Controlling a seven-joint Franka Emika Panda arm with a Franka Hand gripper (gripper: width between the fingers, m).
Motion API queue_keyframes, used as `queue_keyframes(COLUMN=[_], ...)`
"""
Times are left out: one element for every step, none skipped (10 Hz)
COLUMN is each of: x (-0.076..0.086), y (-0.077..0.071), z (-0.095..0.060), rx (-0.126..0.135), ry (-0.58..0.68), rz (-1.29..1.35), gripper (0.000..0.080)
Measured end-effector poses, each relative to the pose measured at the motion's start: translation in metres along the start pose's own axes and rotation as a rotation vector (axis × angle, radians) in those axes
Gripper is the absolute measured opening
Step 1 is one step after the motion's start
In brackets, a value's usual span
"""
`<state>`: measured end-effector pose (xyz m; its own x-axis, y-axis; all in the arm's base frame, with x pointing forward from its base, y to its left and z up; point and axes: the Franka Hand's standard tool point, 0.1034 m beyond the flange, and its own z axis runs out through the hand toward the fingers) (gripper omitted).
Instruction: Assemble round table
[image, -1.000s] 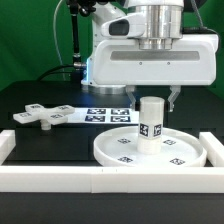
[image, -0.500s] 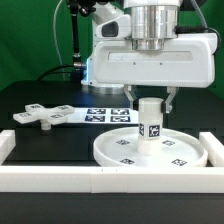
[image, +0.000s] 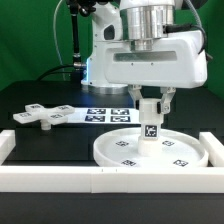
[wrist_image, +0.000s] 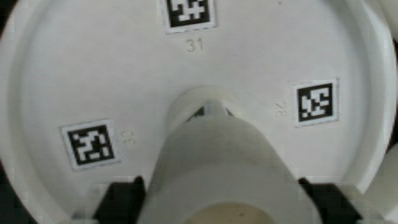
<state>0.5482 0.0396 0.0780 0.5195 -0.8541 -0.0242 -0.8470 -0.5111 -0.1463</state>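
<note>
Exterior view: my gripper (image: 152, 108) straddled the leg (image: 151, 130) standing on the disc (image: 112, 148). It was clamped on the leg.

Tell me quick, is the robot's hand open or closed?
Gripper: fingers on either side of the leg; it is closed on it, squeezing.

Exterior view low, wrist view close above, disc (image: 105, 150) shared

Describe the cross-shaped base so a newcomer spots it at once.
Start at the black table. Towards the exterior view's left, beside the marker board, lies the cross-shaped base. It is the only flat, armed piece, lying apart from the round disc.
</note>
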Motion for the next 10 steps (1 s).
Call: queue_keyframes(x=[-0.0001,0.0014,0.0025,0.0010,-0.0005,-0.0008,-0.0014,-0.0015,0.0010,0.0019], y=[0.0000,0.0002,-0.0005,-0.0019,-0.0027,-0.0027,-0.0029,-0.0029,-0.0031,-0.0051], z=[0.0003,0.0005,0.0008,0.0008,0.0007,0.0008,0.0009,0.0009,0.0008,0.0010], rx=[0.012,0.026,0.039,0.044,0.039,0.041,0.041,0.041,0.043,0.045], ry=[-0.013,-0.027,-0.038,-0.046,-0.054,-0.060,-0.060,-0.059,-0.058,-0.056], rz=[0.134,0.233,0.319,0.411,0.438,0.476,0.455,0.444,0.352,0.332], gripper=[0.0407,0.0407,0.0407,0.0407,0.0407,0.0407,0.0474,0.0474,0.0618,0.0643])
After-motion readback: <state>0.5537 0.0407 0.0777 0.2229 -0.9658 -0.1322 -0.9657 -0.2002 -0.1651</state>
